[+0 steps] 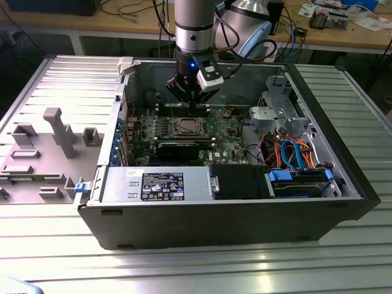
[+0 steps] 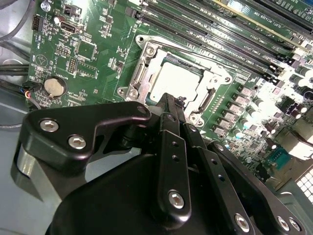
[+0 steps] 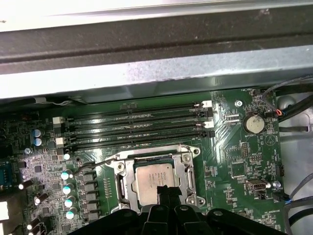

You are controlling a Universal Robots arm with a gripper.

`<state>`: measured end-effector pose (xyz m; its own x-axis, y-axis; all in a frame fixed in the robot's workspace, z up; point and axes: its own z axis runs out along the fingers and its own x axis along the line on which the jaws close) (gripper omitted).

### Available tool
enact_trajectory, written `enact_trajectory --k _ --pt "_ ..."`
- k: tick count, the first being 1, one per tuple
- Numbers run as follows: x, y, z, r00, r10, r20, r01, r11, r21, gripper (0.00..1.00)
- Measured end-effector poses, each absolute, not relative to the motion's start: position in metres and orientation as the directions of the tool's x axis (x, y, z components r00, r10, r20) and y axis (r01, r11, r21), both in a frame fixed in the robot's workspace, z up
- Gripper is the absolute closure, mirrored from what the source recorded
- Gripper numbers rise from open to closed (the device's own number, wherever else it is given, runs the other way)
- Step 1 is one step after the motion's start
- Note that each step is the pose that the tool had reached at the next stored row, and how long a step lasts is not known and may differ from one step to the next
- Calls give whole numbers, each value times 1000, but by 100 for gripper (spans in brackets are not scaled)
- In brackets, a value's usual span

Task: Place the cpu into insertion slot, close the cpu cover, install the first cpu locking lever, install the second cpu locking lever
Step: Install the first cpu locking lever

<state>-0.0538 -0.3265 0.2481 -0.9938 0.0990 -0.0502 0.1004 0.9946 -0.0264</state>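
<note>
An open desktop computer case [image 1: 343, 184] is lying on its side on a ribbed metal table [image 1: 196, 269], occupying the centre of the exterior view. The robot arm [image 1: 195, 24] is descending from the upper centre of the frame into the case, and its gripper [image 1: 191, 98] is hovering just above the green motherboard [image 1: 220, 131], at the far edge of the socket area.

In both wrist views the black gripper fingers [image 3: 165, 196] are standing close together, tips nearly touching, with nothing clamped between them. In the first wrist view the fingertips are overlapping the lower edge of the socket, at lower centre of the frame.

The cpu [image 3: 154, 177] is sitting flat in the insertion slot, its dull silver top showing in the first wrist view at lower centre and in the second wrist view [image 2: 178, 83] at upper centre. The cpu cover [image 3: 128, 181] is lying down around the chip, its silvery frame bordering the square window on all visible sides. A thin wire lever [image 3: 105, 160] is running along one side of the socket; whether it is latched cannot be determined.

Four memory slots [image 3: 137, 125] are running parallel just beyond the socket. A round coin battery [image 3: 253, 123] is sitting at the right of the first wrist view. In the exterior view, the power supply [image 1: 159, 184] is occupying the near left of the case, blue and orange cables [image 1: 294, 153] are bunching at right, and grey fixture blocks [image 1: 58, 131] are standing on the table at left
</note>
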Motion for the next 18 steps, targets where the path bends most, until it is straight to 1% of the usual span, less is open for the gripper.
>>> enact_trajectory --k 15,18 --pt "-54 -327 248 -996 73 -50 75 997 -26 89" --pt "-54 -327 248 -998 43 -50 45 999 -26 89"
